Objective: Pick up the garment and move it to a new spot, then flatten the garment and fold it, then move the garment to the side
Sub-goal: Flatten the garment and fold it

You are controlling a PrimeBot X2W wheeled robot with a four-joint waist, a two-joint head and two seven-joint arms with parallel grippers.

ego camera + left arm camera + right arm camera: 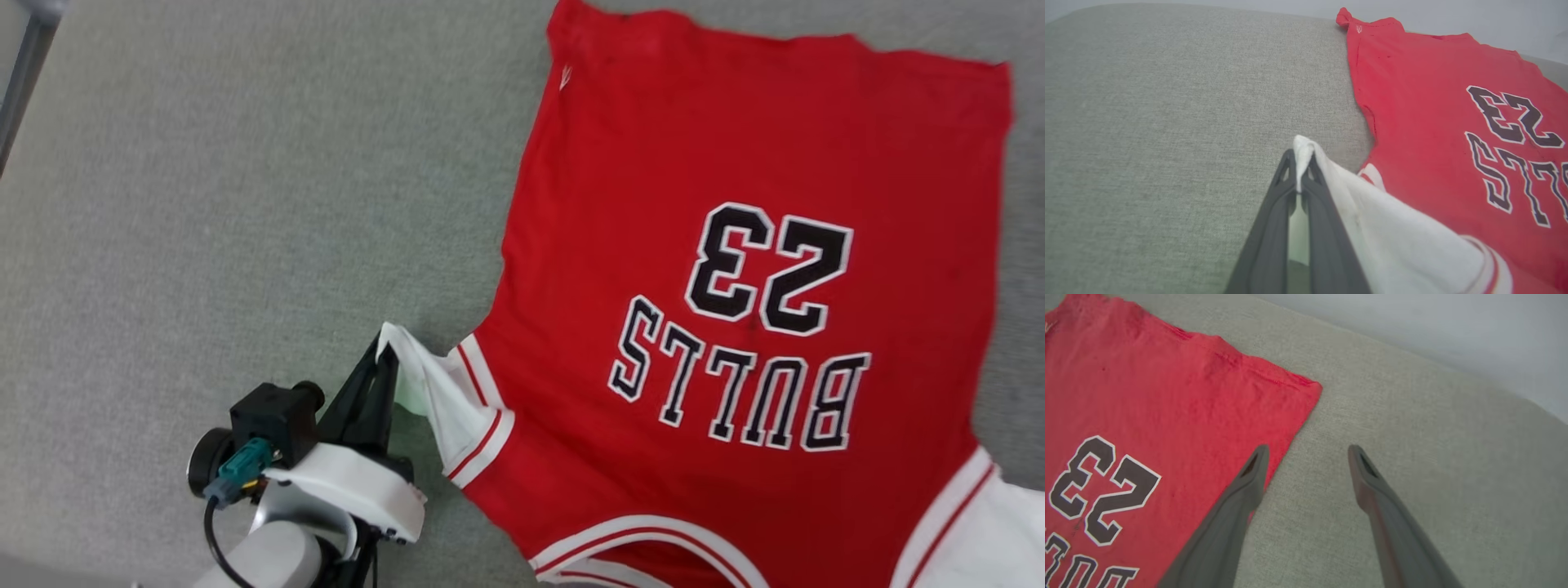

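The red garment lies spread on the grey cloth surface with its black "BULLS 23" lettering facing up and its hem at the far end. My left gripper is shut on the tip of the white left sleeve and holds it lifted off the surface. The left wrist view shows that sleeve pinched between the dark fingers. My right gripper stands open over the grey surface, just beside the garment's right edge, with nothing between its fingers. The other white sleeve lies at the lower right.
Grey fabric surface stretches wide to the left of the garment. A grey metal bar crosses the far left corner. A pale wall or floor lies beyond the surface's far edge.
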